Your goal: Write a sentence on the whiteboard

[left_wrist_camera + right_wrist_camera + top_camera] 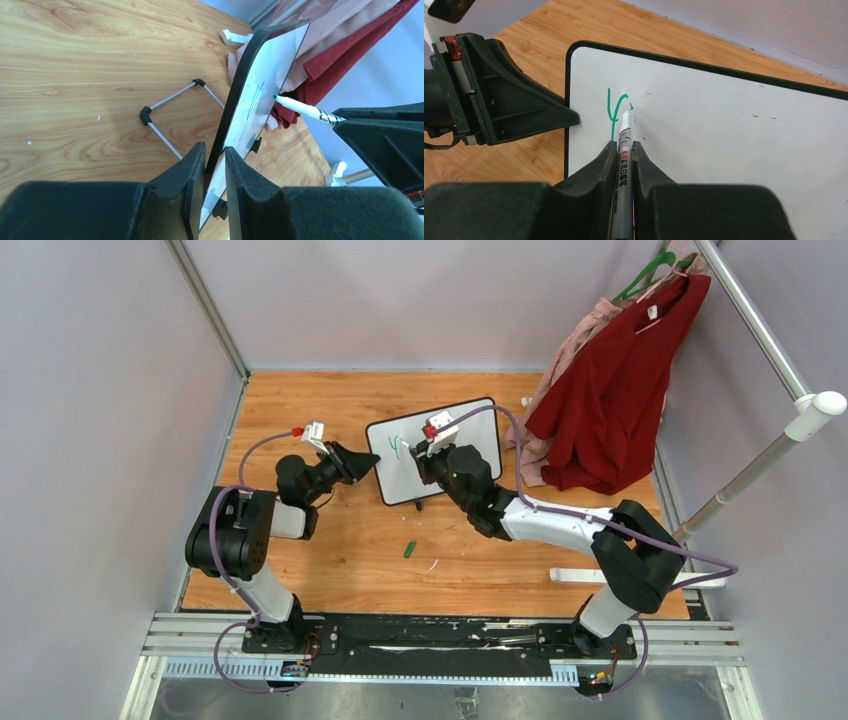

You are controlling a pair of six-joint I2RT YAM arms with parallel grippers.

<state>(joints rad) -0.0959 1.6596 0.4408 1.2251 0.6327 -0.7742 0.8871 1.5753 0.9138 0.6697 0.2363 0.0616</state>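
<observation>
A wooden table (350, 540) fills the middle of the overhead view, closed in by pale grey walls. At the upper right, a red garment (610, 410) hangs from a metal clothes rail (760, 330), its hem reaching the tabletop. Two black and white robot arms rise from the bottom edge and reach toward the centre.

Just above centre in the overhead view, the whiteboard (398, 478) stands propped up on the table, tilted back, its writing face toward the arms. The left gripper (215, 150) comes in from the left with its fingers pressed onto the board's left edge, pinching the black frame to steady it. The right gripper (624, 145) is squeezed around a marker (625, 130), which points up and away from the wrist camera with its tip touching the white surface near the board's upper left.

The sentence (616, 107) is barely begun. A green letter shaped like a capital Y sits in the board's upper left, with a tiny green mark just to its right where the tip rests. The rest of the board is blank apart from a few faint specks. By my reading, nearly all the writing remains to be done.

A small green object, probably the marker's cap (410, 549), lies on the table below the board.
</observation>
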